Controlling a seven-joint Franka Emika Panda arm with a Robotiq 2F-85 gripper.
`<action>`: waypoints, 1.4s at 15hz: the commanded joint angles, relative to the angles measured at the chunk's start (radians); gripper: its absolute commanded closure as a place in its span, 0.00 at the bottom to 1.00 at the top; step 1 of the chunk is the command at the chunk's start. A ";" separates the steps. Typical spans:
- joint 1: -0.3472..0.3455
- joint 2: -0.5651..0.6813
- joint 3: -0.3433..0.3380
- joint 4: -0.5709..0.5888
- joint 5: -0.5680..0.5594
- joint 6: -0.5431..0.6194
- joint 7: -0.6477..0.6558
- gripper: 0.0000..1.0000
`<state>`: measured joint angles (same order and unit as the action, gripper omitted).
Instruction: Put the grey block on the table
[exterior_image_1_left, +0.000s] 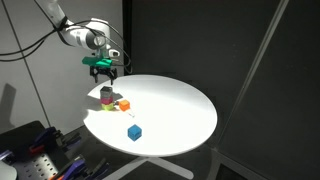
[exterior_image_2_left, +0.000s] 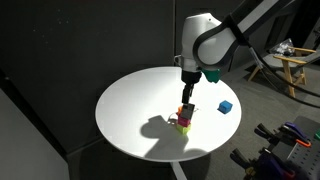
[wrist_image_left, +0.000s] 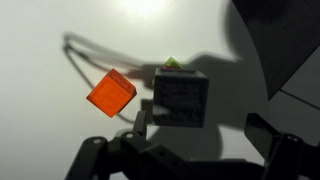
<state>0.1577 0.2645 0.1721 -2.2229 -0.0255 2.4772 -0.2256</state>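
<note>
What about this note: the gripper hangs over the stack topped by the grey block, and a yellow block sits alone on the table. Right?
One thing is wrong, the colour: the lone block is blue, not yellow, as both exterior views show. The rest holds.

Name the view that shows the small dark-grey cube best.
Wrist view: the small dark-grey cube fills the centre, close and unobstructed. In both exterior views it is smaller but clearly visible, atop the stack beneath the gripper.

A blue cube (exterior_image_1_left: 134, 132) sits alone, well apart from an orange cube (wrist_image_left: 111, 93). Near the orange one, a magenta cube (exterior_image_2_left: 186, 120) and a yellow-green cube (exterior_image_2_left: 183, 128) cluster together. A dark curtain (exterior_image_1_left: 250, 50) hangs behind.
</note>
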 joint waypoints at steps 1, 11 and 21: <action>-0.001 -0.009 -0.005 -0.038 -0.003 0.059 0.065 0.00; -0.015 0.031 -0.017 -0.050 0.012 0.124 0.129 0.00; -0.018 0.077 -0.020 -0.043 0.004 0.117 0.132 0.25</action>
<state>0.1399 0.3283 0.1505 -2.2788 -0.0242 2.5920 -0.1072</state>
